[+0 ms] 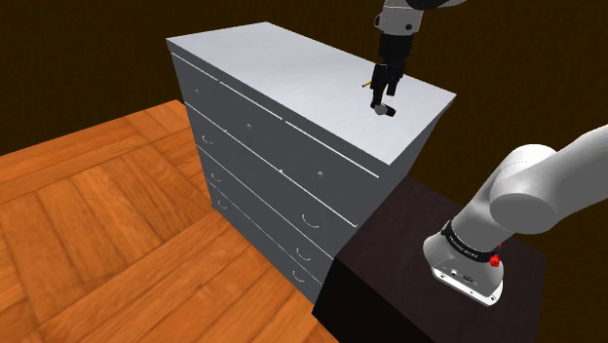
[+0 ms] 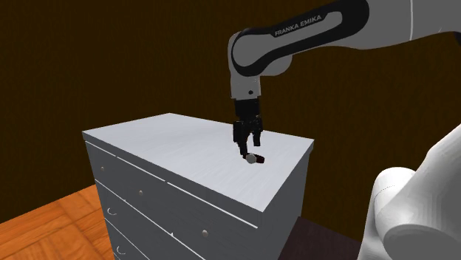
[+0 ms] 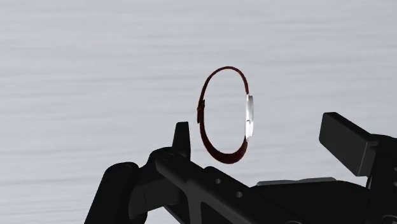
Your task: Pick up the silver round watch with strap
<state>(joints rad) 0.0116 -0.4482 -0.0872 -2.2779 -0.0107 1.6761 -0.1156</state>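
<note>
The watch (image 3: pixel 247 116) has a silver round face and a dark red strap closed into a loop. It rests on the pale grey top of a chest of drawers (image 1: pixel 292 68), near the corner closest to the stand. My black gripper (image 1: pixel 382 95) hangs just above the watch (image 1: pixel 388 110), pointing down, fingers open. In the wrist view the watch lies beyond the gap of the gripper (image 3: pixel 264 140), nearer one fingertip (image 3: pixel 182 135) than the other, and neither finger touches it. From the second exterior view the gripper (image 2: pixel 249 145) stands right over the watch (image 2: pixel 253 158).
The chest of drawers (image 2: pixel 148 148) has several drawers with small handles on its front. Its top ends in edges close to the watch on two sides. A dark stand (image 1: pixel 390 273) adjoins it. A wooden floor (image 1: pixel 97 214) lies below, dark walls behind.
</note>
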